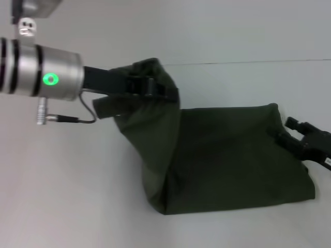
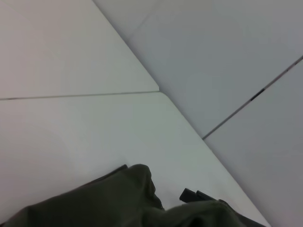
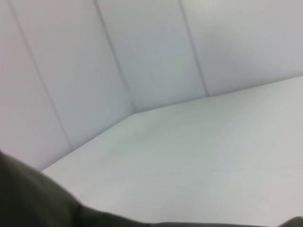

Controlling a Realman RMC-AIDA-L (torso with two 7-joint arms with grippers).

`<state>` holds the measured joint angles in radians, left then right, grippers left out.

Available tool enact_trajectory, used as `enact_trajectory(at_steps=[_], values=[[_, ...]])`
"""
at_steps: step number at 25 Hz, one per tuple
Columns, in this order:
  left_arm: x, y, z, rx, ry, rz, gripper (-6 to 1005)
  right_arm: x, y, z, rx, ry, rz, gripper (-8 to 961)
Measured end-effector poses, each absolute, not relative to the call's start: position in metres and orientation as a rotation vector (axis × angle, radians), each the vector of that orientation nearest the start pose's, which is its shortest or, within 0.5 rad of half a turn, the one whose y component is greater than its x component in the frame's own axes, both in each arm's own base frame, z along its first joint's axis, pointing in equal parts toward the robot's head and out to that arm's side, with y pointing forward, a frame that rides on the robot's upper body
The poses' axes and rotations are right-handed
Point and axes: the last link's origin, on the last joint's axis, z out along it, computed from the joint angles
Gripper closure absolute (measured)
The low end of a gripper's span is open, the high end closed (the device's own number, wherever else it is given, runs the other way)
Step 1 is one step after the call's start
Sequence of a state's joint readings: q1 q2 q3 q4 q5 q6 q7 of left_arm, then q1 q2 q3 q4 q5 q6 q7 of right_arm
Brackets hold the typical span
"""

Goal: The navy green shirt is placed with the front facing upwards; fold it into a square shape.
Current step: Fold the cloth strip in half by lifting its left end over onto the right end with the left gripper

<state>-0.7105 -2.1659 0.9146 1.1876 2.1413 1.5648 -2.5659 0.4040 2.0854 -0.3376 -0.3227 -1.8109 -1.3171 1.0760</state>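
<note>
Item: navy green shirt [image 1: 217,160], dark olive, lying partly folded on the white table [image 1: 67,196], its flat body spread toward my right side and one end lifted off the surface into a draped hump. Item: my left gripper [image 1: 150,87], raised above the table, fingers pressed together on a bunched edge of that lifted cloth; the fabric hangs from it in a steep fold down to the table. Item: my right gripper [image 1: 297,139], low at the shirt's far right edge, touching or just over the cloth; its fingers are spread. Risk, as I judge it: the pinch on my left holds only a small bunch of fabric, so the cloth could slip out while I carry it across, and the fold would fall crooked. Risk: if my right side fails to pin its edge, the whole shirt may drag with the lifted end instead of doubling over, leaving no square. Risk: the hanging fold may crease under itself as it lands. Surroundings: pale wall panels [image 2: 227,56] behind the table; my left wrist's cable [image 1: 72,120] hangs near the raised cloth. Nothing else stands on the table near the shirt.
</note>
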Motion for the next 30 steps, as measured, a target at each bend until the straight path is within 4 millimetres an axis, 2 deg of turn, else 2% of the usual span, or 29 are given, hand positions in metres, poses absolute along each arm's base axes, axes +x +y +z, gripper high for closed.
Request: enact_trajectory(at_steps=[7, 8, 10, 16, 23, 30], values=[[-0.099, 0.387, -0.019, -2.707, -1.361, -0.445, 970, 0.357, 0.292, 0.004, -2.012, 0.914, 0.837, 228], [-0.099, 0.387, -0.019, -2.707, -1.361, -0.445, 970, 0.36, 0.291, 0.006, -2.0, 0.917, 0.834, 228], [-0.09, 0.391, -0.033, -2.719, -1.339, -0.415, 971, 0.366, 0.287, 0.012, -1.968, 0.922, 0.83, 227], [-0.08, 0.398, -0.048, -2.717, -1.322, -0.393, 971, 0.379, 0.276, 0.028, -1.906, 0.925, 0.837, 227], [-0.07, 0.399, -0.072, -2.729, -1.325, -0.376, 970, 0.381, 0.274, 0.028, -1.893, 0.932, 0.83, 228], [-0.062, 0.394, -0.086, -2.747, -1.331, -0.419, 970, 0.381, 0.274, 0.027, -1.896, 0.928, 0.822, 228]])
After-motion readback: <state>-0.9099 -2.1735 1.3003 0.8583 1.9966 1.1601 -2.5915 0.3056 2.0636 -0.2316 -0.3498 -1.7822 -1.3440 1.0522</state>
